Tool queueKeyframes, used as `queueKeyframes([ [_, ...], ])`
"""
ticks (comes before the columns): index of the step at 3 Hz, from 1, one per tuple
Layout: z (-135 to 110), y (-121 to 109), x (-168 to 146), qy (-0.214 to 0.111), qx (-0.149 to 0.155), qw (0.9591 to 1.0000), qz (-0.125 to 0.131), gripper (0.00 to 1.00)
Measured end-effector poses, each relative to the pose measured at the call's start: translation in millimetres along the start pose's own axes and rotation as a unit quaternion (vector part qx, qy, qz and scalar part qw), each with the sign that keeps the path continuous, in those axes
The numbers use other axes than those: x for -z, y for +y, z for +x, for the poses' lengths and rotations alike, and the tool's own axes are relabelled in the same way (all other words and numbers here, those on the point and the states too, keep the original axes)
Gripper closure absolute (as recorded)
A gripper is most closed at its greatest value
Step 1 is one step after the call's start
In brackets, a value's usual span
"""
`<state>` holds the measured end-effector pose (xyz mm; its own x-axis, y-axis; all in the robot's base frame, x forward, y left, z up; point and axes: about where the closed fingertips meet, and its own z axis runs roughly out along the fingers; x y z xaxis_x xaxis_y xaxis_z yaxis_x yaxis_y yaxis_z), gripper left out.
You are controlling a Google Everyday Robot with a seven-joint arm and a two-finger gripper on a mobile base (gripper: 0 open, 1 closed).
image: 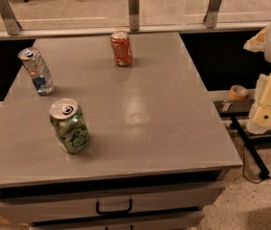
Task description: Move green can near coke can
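In the camera view, a grey table [173,128] with drawers beneath it carries three upright drinks cans. The green can [69,126] stands near the front-left corner, its silver top and pull tab showing. The coke can [121,48] stands near the far edge, about mid-width and slightly dented, well apart from the green can. A slim silver-and-blue can [37,71] stands at the left, beyond the green can and nearer to it than the coke can is. A roll of tape [239,92] lies on a ledge off the table's right side.

The gripper [268,110] appears as pale, cream-coloured parts at the right edge of the view. It is off the table and well apart from every can. How far open it is cannot be told. It has hold of none of the cans, since all three rest on the tabletop.

The task looks to be at its first step, the approach, with the green can not yet grasped. The next move would call for a long reach across the table to the front-left. The grasp should close around the green can's body without brushing the slim can just behind it. A carry toward the far edge would then set it just beside the coke can.
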<state>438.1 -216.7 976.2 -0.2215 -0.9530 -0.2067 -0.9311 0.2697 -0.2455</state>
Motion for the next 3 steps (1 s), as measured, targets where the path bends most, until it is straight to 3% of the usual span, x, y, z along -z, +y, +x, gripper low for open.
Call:
queueKeyframes([
  [1,0,0,0,0.000,0.000,1.0000,0.000,0.00],
  [2,-10,3,-4,-0.049,0.010,0.9988,0.000,0.00],
  [3,-24,10,-23,-0.145,0.039,0.9886,0.011,0.00],
])
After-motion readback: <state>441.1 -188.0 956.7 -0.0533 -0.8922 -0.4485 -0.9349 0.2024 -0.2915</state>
